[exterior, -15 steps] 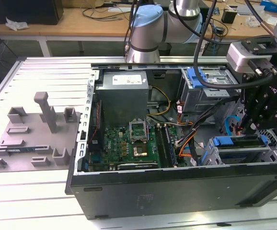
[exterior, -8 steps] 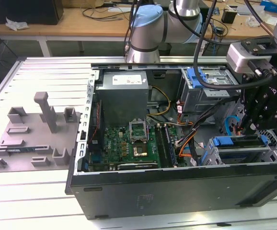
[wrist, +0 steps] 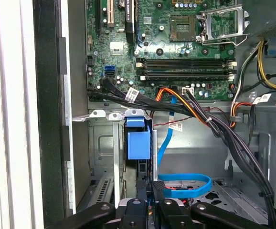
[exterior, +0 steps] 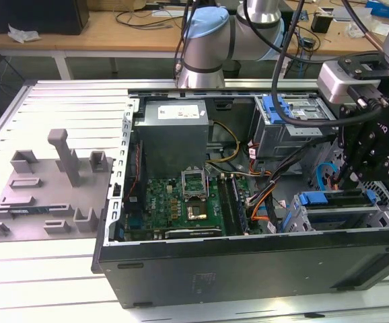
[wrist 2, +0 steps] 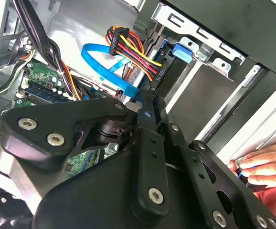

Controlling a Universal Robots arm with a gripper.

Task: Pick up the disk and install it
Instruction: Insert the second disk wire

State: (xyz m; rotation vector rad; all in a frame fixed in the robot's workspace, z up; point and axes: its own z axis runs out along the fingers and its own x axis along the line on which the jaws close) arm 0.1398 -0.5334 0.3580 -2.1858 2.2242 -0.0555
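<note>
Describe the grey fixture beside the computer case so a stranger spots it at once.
Find the open computer case on the slatted table. On the exterior view's left of it lies the grey plastic fixture: a flat, plain grey base with upright posts, one taller than the rest.

- A robotics lab or electronics workshop is indicated.
- An opened computer case (exterior: 248, 262) is laid on a white slatted tabletop (exterior: 53, 269), its green motherboard (exterior: 181, 202) exposed.
- A grey fixture (exterior: 46, 195) with upright posts is placed beside it.
- A wooden workbench (exterior: 114, 30) strewn with cables is seen behind.
</note>
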